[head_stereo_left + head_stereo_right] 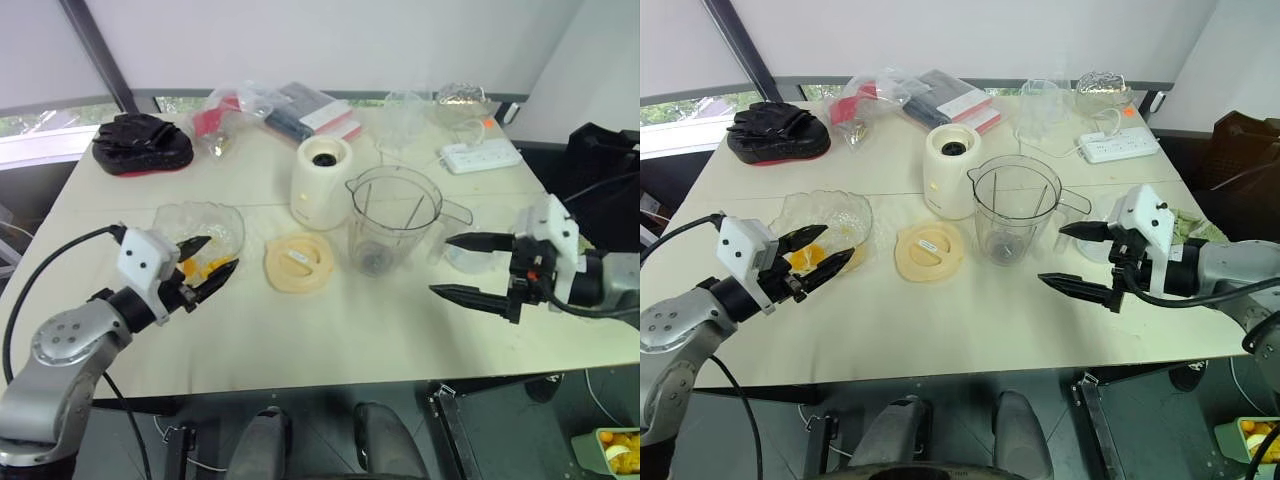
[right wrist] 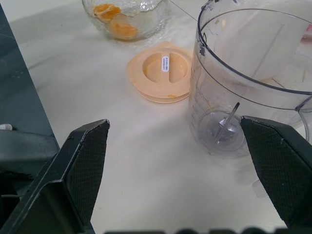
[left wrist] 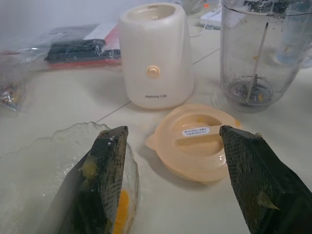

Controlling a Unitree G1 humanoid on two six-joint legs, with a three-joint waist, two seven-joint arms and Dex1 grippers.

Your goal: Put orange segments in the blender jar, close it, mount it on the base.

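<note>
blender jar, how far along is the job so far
Nothing looks finished: the blender jar stands beside the base, with no whole segment visible inside. The lid lies on the table. The open left gripper is at the bowl of orange segments. Filling, closing and mounting remain.

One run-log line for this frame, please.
left hand open by bowl | right hand open | jar empty | lid off

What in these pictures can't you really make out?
- How many orange segments lie in the crinkled bowl: the left claw covers them in the eye views.
- Contents of the bags at the far edge: too small.
- The crate on the floor: cut off by the corner.
</note>
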